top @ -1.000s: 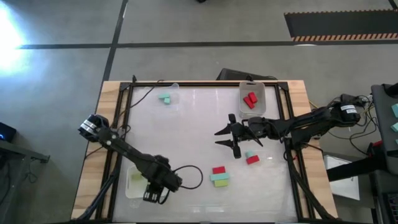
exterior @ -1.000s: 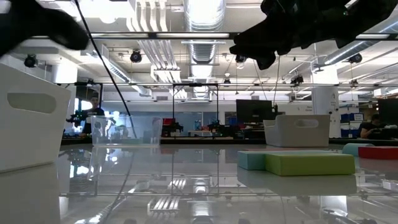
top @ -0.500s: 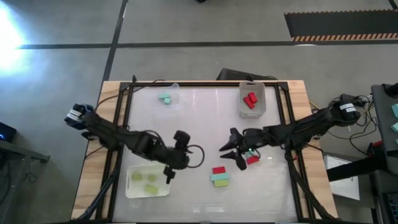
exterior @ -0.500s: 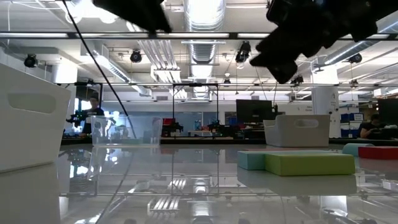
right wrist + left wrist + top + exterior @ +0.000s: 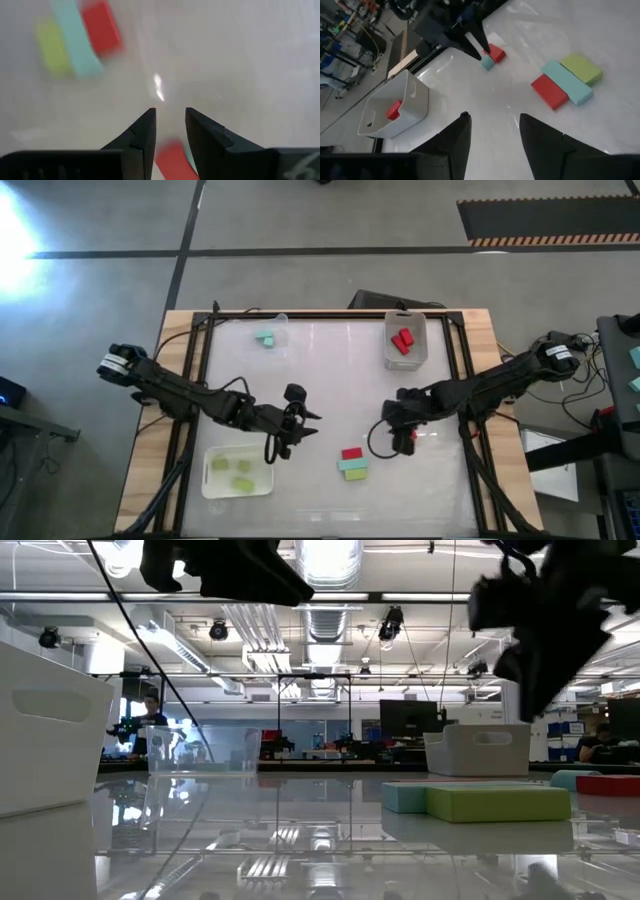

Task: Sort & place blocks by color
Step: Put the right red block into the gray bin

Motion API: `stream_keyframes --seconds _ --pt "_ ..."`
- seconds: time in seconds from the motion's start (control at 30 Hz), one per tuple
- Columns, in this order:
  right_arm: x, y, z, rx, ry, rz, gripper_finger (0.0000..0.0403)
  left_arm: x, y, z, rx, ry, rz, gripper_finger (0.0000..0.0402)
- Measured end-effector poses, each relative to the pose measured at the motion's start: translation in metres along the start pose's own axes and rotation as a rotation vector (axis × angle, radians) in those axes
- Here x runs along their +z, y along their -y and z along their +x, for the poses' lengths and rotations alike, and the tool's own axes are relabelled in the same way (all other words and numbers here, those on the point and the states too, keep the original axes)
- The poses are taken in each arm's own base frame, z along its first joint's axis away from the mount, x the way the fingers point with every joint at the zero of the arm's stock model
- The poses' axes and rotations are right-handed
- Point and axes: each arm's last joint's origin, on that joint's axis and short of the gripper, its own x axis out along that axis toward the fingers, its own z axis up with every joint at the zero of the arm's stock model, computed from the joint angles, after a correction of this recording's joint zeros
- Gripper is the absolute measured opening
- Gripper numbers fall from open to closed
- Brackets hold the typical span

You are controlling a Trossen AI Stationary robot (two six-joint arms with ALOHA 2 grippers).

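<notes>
A glossy white table top (image 5: pixel 330 380) in a wooden frame stands on a grey concrete floor (image 5: pixel 300 220); level across it, the low view shows a long lit workshop with ceiling ducts and desks.

Since the frame half a second ago the left gripper (image 5: pixel 303 423) has slid a little toward the table's middle, and the right gripper (image 5: pixel 400 435) has turned downward over the pair of blocks it was beside, so the arm now hides most of them from above.

From left to right: a white tray (image 5: pixel 212 483) at the near left corner holds yellow-green blocks (image 5: pixel 240 468). A clear tray (image 5: pixel 283 340) at the far left holds a teal block (image 5: pixel 265 338). The left gripper hangs above bare table, fingers (image 5: pixel 457 137) apart and holding nothing. Near the front centre lie three blocks touching side by side, long axes running left to right: a red block (image 5: pixel 351 453) farthest back, a teal one (image 5: pixel 352 464), a yellow-green one (image 5: pixel 355 474). The right gripper points down at a small red block (image 5: pixel 495 52) and a teal block (image 5: pixel 487 62) that touch each other; its fingers (image 5: pixel 142 132) stand slightly apart, the red block showing between their tips. At the far right a white bin (image 5: pixel 421 345) holds two red blocks (image 5: pixel 403 340) lying askew.
</notes>
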Motion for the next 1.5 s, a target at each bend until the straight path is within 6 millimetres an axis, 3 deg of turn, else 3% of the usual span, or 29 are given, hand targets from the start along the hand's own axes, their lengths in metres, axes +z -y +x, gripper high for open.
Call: stream_keyframes --seconds 0.2,0.5,0.73,1.2,1.5 --pt "-0.022 0.01 0.0 -0.115 -0.203 -0.063 0.011 -0.001 -0.001 0.001 0.014 0.018 -0.003 0.0152" --pt "-0.033 -0.002 -0.001 -0.109 -0.252 -0.175 0.0184 -0.001 -0.001 0.001 0.015 0.019 -0.005 0.0152" --pt "-0.041 -0.012 0.005 -0.14 -0.279 -0.229 0.0205 0.0 -0.002 0.001 0.02 0.029 -0.009 0.0152" --pt "-0.046 -0.012 0.045 -0.217 -0.433 -0.247 0.0202 0.002 -0.005 0.001 0.038 0.05 -0.02 0.0152" --pt "-0.046 -0.012 0.048 -0.218 -0.447 -0.254 0.0121 0.001 -0.007 0.002 0.044 0.048 -0.023 0.0152"
